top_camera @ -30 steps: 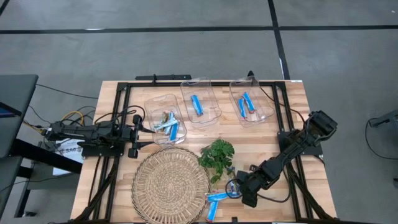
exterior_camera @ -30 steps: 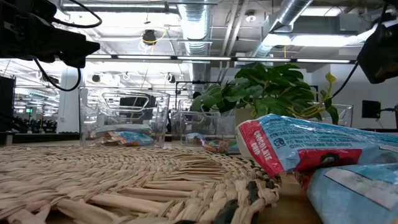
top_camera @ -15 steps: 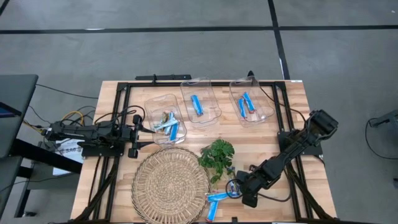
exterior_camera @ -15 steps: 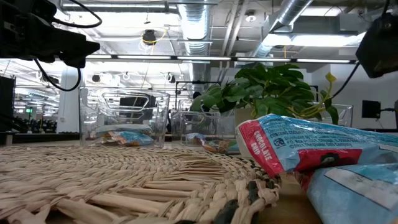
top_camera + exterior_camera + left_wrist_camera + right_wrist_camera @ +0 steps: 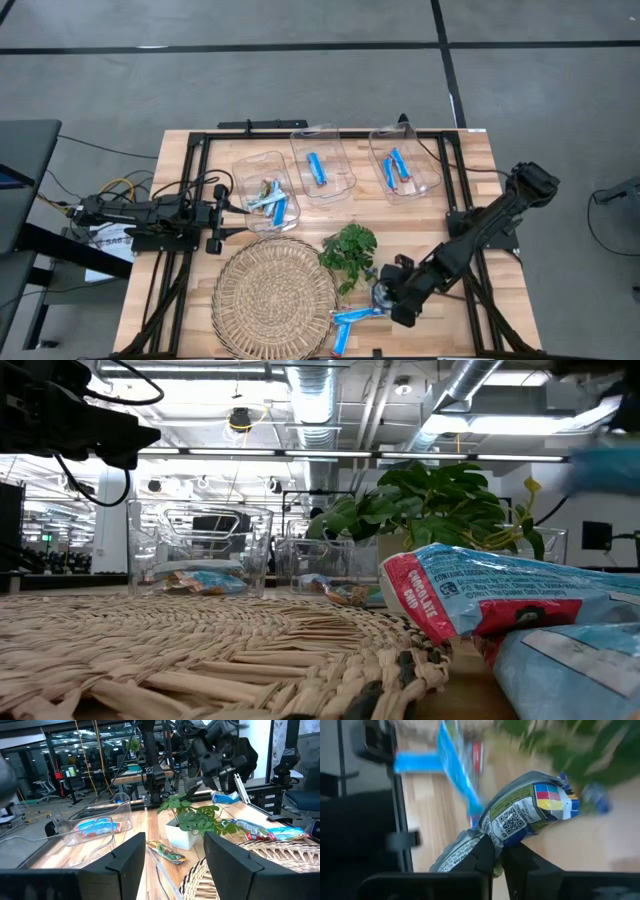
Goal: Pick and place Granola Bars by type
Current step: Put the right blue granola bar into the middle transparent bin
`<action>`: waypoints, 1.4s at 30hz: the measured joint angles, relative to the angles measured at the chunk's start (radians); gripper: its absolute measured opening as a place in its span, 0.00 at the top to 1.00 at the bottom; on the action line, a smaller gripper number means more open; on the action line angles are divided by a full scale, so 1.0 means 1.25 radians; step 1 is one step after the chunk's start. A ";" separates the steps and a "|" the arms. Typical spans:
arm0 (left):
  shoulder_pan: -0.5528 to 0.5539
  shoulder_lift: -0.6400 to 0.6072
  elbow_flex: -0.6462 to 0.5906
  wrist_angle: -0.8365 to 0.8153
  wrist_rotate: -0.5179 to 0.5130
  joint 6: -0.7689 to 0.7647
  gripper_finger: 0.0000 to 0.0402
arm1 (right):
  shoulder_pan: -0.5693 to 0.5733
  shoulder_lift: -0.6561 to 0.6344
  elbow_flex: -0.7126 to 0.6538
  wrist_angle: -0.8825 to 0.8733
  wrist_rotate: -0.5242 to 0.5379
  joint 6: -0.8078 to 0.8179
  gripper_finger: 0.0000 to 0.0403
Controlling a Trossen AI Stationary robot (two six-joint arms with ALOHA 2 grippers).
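Right pincer (image 5: pixel 495 862) pinching bar (image 5: pixel 520 817), QR code on wrapper. Table (image 5: pixel 190 320): bar (image 5: pixel 480 600) reading "CHOCOLATE CHIP". Left pincer (image 5: pixel 175 862) spread.

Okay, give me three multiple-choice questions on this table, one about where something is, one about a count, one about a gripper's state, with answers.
1. Where is the potted plant?
A. inside a bin
B. right of the woven mat
C. under the left arm

2. How many clear bins stand on the table?
A. two
B. three
C. five

3. What is the right gripper doing?
A. shut on a granola bar
B. open and empty
C. resting in a bin

Answers: 1 B, the high view shows it off the mat's right edge. 2 B, three side by side. 3 A, the right wrist view shows the wrapper pinched.
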 joint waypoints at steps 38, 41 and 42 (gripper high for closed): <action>0.000 0.000 0.000 0.000 0.000 0.007 0.51 | -0.737 0.055 0.023 0.464 0.157 -0.684 0.95; 0.000 0.000 0.000 0.000 0.000 0.000 0.51 | -0.747 0.075 0.047 0.446 0.123 -0.684 0.93; 0.000 0.000 0.000 0.000 0.000 0.000 0.51 | -0.747 0.082 0.053 0.442 0.122 -0.684 0.92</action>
